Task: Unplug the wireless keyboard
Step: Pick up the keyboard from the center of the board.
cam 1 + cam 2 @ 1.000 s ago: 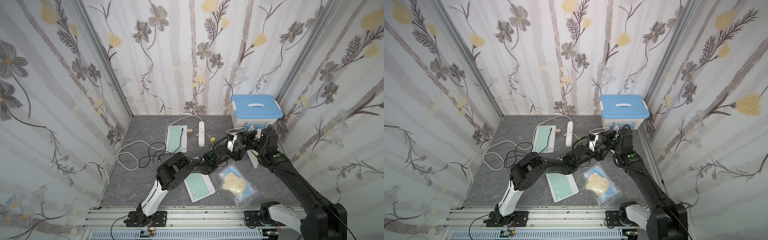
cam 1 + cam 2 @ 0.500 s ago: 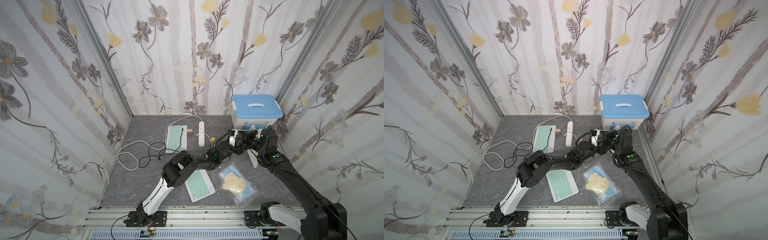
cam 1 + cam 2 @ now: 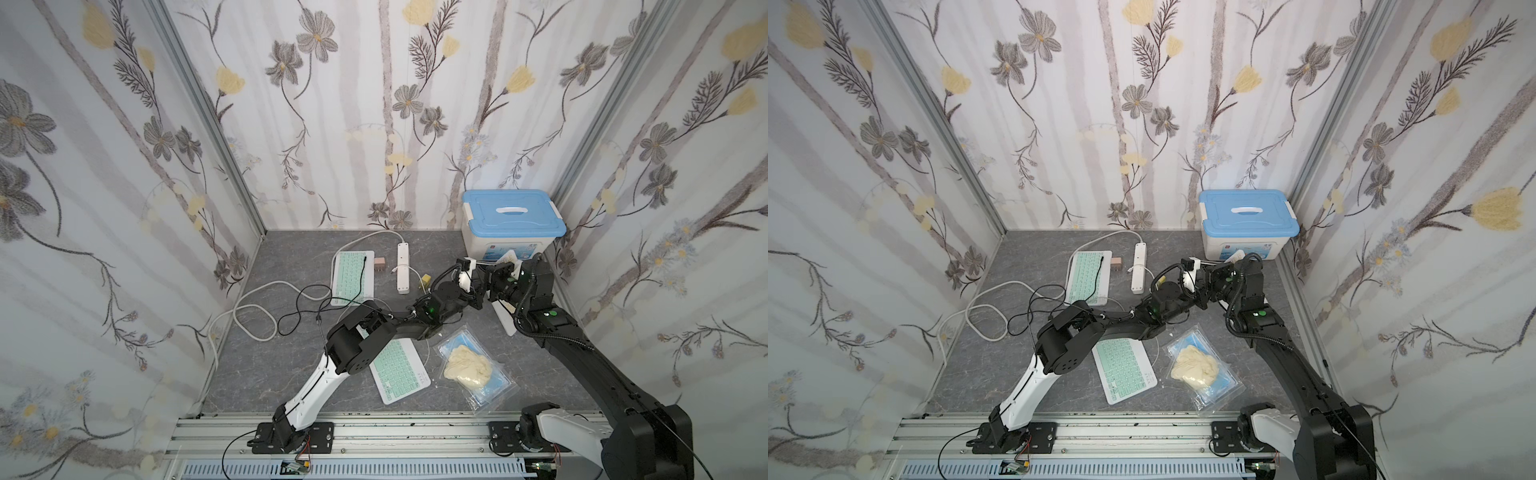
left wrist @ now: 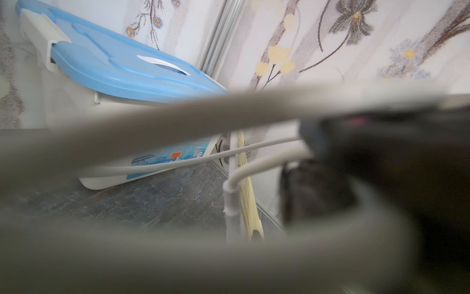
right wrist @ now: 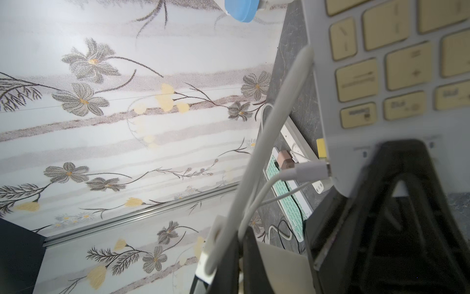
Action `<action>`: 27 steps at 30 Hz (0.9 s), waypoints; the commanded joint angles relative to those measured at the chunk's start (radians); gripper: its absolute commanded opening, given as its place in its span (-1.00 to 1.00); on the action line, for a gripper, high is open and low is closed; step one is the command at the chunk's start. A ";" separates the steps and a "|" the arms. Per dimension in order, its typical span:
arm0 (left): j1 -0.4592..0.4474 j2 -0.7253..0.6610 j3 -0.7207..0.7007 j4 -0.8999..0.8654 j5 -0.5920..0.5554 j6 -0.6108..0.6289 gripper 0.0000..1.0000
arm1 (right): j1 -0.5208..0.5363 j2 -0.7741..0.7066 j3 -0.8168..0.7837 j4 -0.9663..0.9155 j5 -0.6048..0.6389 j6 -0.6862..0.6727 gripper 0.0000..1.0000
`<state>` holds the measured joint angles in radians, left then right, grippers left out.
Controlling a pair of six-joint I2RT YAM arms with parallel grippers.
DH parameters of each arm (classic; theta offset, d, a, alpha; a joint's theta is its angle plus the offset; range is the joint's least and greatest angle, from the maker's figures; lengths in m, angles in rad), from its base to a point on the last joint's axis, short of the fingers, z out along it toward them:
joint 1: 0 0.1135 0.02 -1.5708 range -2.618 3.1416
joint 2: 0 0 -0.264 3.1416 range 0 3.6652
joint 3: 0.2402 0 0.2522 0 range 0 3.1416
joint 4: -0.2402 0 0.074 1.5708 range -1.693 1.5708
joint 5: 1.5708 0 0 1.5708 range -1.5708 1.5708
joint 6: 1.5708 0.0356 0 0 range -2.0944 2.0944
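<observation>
**Op 2:** Where's the kbd?

**Me:** The wireless keyboard (image 5: 381,63) is up on edge, tilted, its low edge looks to rest on the counter (image 3: 291,374). It's just by the storage box (image 3: 513,216), near the rt wall (image 3: 623,208). My right tool (image 3: 496,280) is clamped on its corner.

**Op 2:** Plug?

**Me:** The plug (image 5: 312,172) of the white cable (image 5: 256,203) sits in the kbd's side edge. Its long axis points up, with the cable bending over toward my left tool (image 3: 469,280), so the left arm's nearer. I'd pull along that axis.

**Op 2:** Left tool gripping it?

**Me:** Can't tell, the wrist view's too blurred. The cable runs close by.

**Op 2:** Room?

**Me:** Tight behind w/ box and wall. Smooth grey counter is cluttered leftward.
</observation>
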<state>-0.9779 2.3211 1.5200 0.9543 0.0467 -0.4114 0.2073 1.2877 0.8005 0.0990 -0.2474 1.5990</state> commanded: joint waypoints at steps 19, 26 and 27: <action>0.133 -0.197 -0.147 -0.097 0.267 -0.047 -1.00 | -0.112 -0.075 0.034 -0.209 -0.147 -0.373 0.69; 0.235 -0.340 -0.184 -0.359 0.518 0.016 -1.00 | -0.189 -0.086 0.106 -0.255 -0.272 -0.814 0.64; 0.250 -0.359 -0.180 -0.405 0.554 0.028 -1.00 | -0.189 -0.080 0.127 -0.275 -0.274 -0.875 0.62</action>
<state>-0.7559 2.0098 1.3376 0.6453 0.4419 -0.4332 0.0219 1.1984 0.8902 -0.1627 -0.4511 0.9920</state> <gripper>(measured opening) 0.095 0.812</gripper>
